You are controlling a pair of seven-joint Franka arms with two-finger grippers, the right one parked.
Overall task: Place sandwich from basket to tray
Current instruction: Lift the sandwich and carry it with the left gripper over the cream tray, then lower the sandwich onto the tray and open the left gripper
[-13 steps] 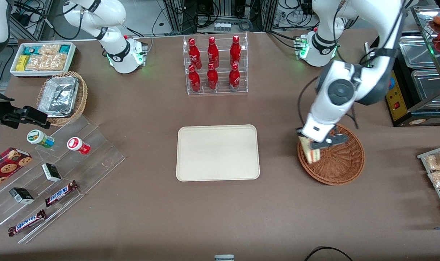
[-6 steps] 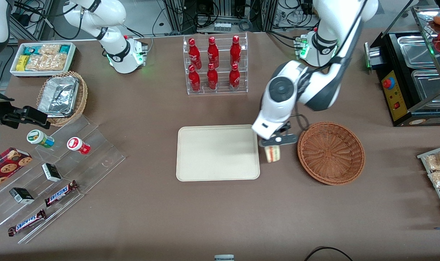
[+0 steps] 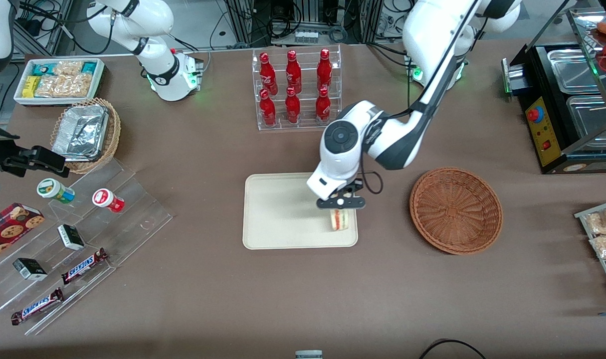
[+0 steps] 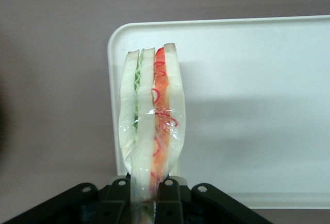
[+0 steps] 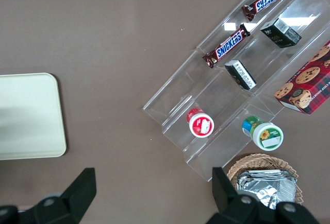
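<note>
"SNICKERS" is printed in white on two brown chocolate bars (image 3: 84, 265) (image 3: 37, 305) lying on the clear acrylic stepped stand (image 3: 133, 219); the red bottles' (image 3: 293, 75) white script is possibly Coca-Cola.

Scene is evenly lit from overhead; soft shadows are cast on the flat cream-beige rectangular tray (image 3: 283, 214) under the left arm's two-finger gripper (image 3: 340, 203). Glare is seen on the clear-wrapped triangular white-bread sandwich (image 4: 152, 126). Front view is sharp.
</note>
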